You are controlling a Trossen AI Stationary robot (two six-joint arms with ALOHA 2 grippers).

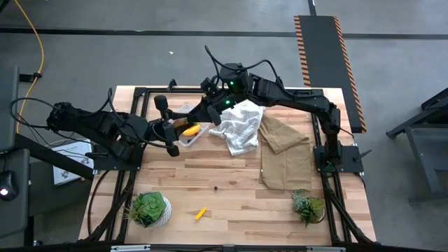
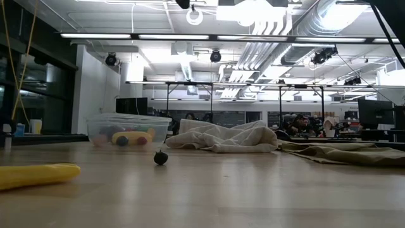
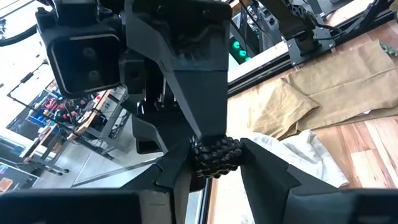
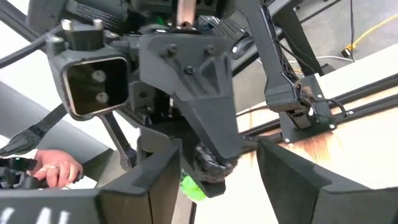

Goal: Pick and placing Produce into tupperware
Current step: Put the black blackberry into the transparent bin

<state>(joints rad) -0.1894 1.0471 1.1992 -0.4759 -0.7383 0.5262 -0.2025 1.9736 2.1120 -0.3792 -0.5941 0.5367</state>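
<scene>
Seen from above, the left arm reaches in from the left and the right arm bends in from the far right. They meet nose to nose over the tupperware, which sits beside the crumpled white cloth.

Only the wrist views show the grip. The left tool is clenched on a dark bumpy berry. The right tool is released, its fingers well apart on either side of that berry, and a person's hand shows in the room beyond.

The level view shows the clear, shallow tupperware holding colourful produce. A loose dark berry lies on the surface before it, and a yellow banana piece lies nearer the camera.
</scene>
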